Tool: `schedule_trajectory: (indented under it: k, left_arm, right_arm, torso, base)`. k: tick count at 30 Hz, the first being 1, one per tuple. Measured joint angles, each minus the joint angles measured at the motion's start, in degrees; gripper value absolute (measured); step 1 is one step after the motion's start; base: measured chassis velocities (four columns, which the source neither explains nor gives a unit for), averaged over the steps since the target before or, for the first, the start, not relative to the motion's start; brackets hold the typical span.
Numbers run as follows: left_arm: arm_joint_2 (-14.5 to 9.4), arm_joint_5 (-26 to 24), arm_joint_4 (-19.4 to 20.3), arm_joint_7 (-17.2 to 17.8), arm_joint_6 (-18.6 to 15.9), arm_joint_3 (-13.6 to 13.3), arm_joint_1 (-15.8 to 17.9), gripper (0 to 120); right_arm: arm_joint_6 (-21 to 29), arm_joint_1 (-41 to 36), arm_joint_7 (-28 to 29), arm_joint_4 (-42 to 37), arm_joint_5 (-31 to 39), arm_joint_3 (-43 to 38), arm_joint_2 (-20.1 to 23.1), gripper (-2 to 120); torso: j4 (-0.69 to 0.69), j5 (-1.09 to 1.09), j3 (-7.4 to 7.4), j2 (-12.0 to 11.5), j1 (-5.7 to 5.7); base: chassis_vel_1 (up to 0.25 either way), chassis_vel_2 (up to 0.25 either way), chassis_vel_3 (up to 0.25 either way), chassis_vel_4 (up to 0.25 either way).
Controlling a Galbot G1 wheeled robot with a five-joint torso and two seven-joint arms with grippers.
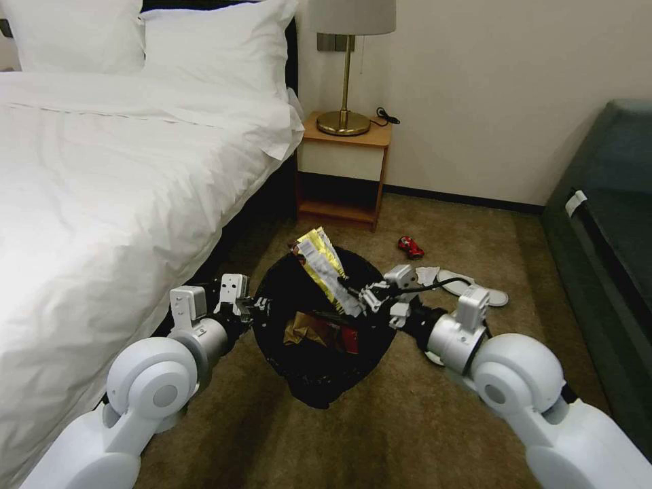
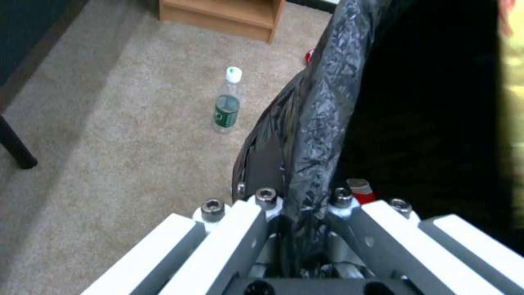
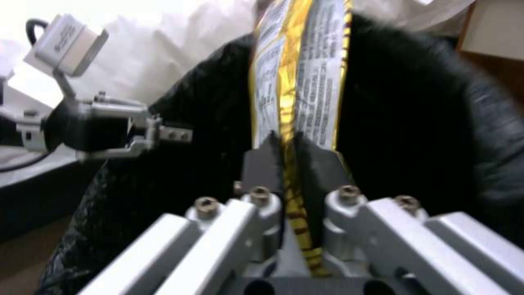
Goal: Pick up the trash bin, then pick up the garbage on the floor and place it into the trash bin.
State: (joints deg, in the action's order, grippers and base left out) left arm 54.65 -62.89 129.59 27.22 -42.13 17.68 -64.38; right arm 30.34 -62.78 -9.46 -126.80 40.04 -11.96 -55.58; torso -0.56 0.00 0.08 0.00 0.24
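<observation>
I am holding the bin point(image 1: 319, 353) off the carpet point(image 1: 421, 421) with my left gripper point(image 1: 261, 307), whose fingers are pinching the bin's rim on the side towards the bed point(image 1: 102, 204); the left wrist view shows the black liner squeezed between them. My right gripper point(image 1: 354, 293) is pinching the yellow wrapper point(image 1: 324, 268) by its lower end, and the wrapper is standing up over the bin's mouth, its top sticking out above the far rim. Brown and red litter is lying inside the bin. On the carpet beyond my right arm, a slipper point(image 1: 472, 286) is lying beside a tissue point(image 1: 428, 274), with the crushed can point(image 1: 410, 247) nearer the nightstand point(image 1: 343, 173). A white-capped bottle point(image 2: 227, 102) is standing near the bin.
</observation>
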Motion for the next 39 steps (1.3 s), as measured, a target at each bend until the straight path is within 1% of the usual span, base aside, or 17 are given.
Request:
schedule_trajectory:
  k: [2, 3, 5, 6, 9, 11, 12, 14, 15, 19, 22, 24, 30, 32, 36, 38, 39]
  left_arm:
    - [0.0, 0.0, -0.2, -0.1, 0.0, 0.0, 0.0, 1]
    - [0.0, 0.0, -0.2, -0.1, 0.0, 0.0, 0.0, 1]
    - [-0.1, -0.1, -0.2, -0.3, 0.0, 0.0, 0.0, 1]
    - [-0.1, -0.1, -0.2, -0.3, 0.0, 0.0, 0.0, 1]
    - [-0.2, -0.5, -0.2, -0.3, 0.0, 0.2, 0.2, 1]
    - [-0.4, -0.8, -0.2, -0.2, 0.0, 0.4, 0.3, 1]
    - [-0.4, -0.8, -0.2, -0.2, 0.0, 0.4, 0.3, 1]
    - [-0.5, -1.0, 0.0, -0.2, 0.0, 0.6, 0.3, 1]
    - [-0.5, -1.0, 0.0, -0.2, 0.0, 0.6, 0.3, 1]
    - [-0.2, -1.1, 0.1, -0.1, 0.0, 0.8, 0.3, 1]
    - [-0.1, -1.1, 0.1, -0.2, 0.0, 0.8, 0.3, 1]
    - [0.0, -0.9, 0.0, 0.0, 0.0, 1.3, 0.1, 1]
    - [-0.2, -0.5, 0.4, 0.0, 0.0, 2.5, -0.8, 1]
    - [-0.3, 0.6, 0.5, 0.0, 0.0, 3.6, -1.4, 1]
    - [-0.2, 1.3, 0.1, 0.0, 0.0, 4.2, -1.7, 1]
    - [0.0, 1.6, 0.0, 0.0, 0.0, 4.9, -2.2, 1]
    - [0.0, 1.6, 0.0, 0.0, 0.0, 4.9, -2.2, 1]
  right_arm:
    - [0.4, 0.6, -0.1, 0.3, -0.5, 1.1, -0.4, 20]
    - [0.4, 0.6, -0.1, 0.3, -0.5, 1.1, -0.4, 20]
    - [0.5, 1.3, -0.2, 0.6, -0.7, 1.7, -0.7, 30]
    - [0.5, 1.3, -0.2, 0.6, -0.7, 1.7, -0.7, 30]
    - [0.5, 1.6, -0.2, 0.8, -0.9, 2.1, -0.9, 41]
    - [0.5, 1.8, -0.2, 0.5, -0.9, 2.1, -1.0, 52]
    - [0.5, 1.8, -0.2, 0.5, -0.9, 2.1, -1.0, 52]
    - [0.5, 1.9, -0.3, 0.0, -0.9, 1.9, -0.9, 64]
    - [0.5, 1.9, -0.3, 0.0, -0.9, 1.9, -0.9, 64]
    - [0.4, 1.5, -0.3, -0.4, -0.9, 0.5, -0.6, 83]
    - [0.2, 1.4, -0.5, -0.8, -0.7, -0.2, -0.5, 88]
    - [-0.8, 0.8, -0.2, -2.0, 0.1, -4.0, -0.3, 99]
    - [-3.0, -0.3, 4.2, -3.1, 1.8, -9.5, 0.2, 109]
    - [-6.0, -1.8, 10.5, -3.9, 3.7, -13.9, 0.4, 113]
    - [-6.7, -3.0, 12.6, -4.9, 4.8, -17.3, 0.3, 114]
    - [-6.8, -5.7, 13.5, -6.7, 6.6, -23.2, 0.3, 115]
    - [-6.8, -5.7, 13.5, -6.7, 6.6, -23.2, 0.3, 115]
  torso:
    - [0.0, 0.0, 0.0, 0.0, 0.0]
    - [0.0, 0.0, 0.0, 0.0, 0.0]
    - [0.01, 0.0, 0.0, 0.0, -0.01]
    - [0.01, 0.0, 0.0, 0.0, -0.01]
    - [0.0, 0.0, 0.0, 0.0, -0.01]
    - [0.0, 0.0, 0.0, 0.0, -0.01]
    - [0.0, 0.0, 0.0, 0.0, -0.01]
    - [0.0, 0.0, 0.0, 0.0, -0.01]
    - [0.0, 0.0, 0.0, 0.0, -0.01]
    - [0.0, 0.0, 0.0, 0.0, -0.01]
    - [0.0, 0.0, 0.0, 0.0, -0.01]
    - [0.0, 0.01, 0.0, 0.0, -0.01]
    - [0.0, 0.01, 0.0, 0.0, -0.01]
    - [0.0, 0.02, 0.0, 0.0, -0.01]
    - [0.0, 0.0, 0.0, 0.0, -0.01]
    - [0.0, 0.01, -0.01, 0.0, -0.01]
    - [0.0, 0.01, -0.01, 0.0, -0.01]
  base:
    - [0.0, 0.0, 0.0, 0.0]
    - [0.0, 0.0, 0.0, 0.0]
    - [0.0, 0.0, 0.0, 0.0]
    - [0.0, 0.0, 0.0, 0.0]
    - [0.0, 0.0, 0.0, 0.0]
    - [0.0, 0.0, 0.0, 0.0]
    - [0.0, 0.0, 0.0, 0.0]
    - [0.0, 0.0, 0.0, 0.0]
    - [0.0, 0.0, 0.0, 0.0]
    - [0.0, 0.0, 0.0, 0.0]
    - [0.0, 0.0, 0.0, 0.0]
    - [0.0, 0.0, 0.0, 0.0]
    - [0.0, 0.0, 0.0, 0.0]
    - [0.0, 0.0, 0.0, 0.0]
    - [0.0, 0.0, 0.0, 0.0]
    - [0.0, 0.0, 0.0, 0.0]
    - [0.0, 0.0, 0.0, 0.0]
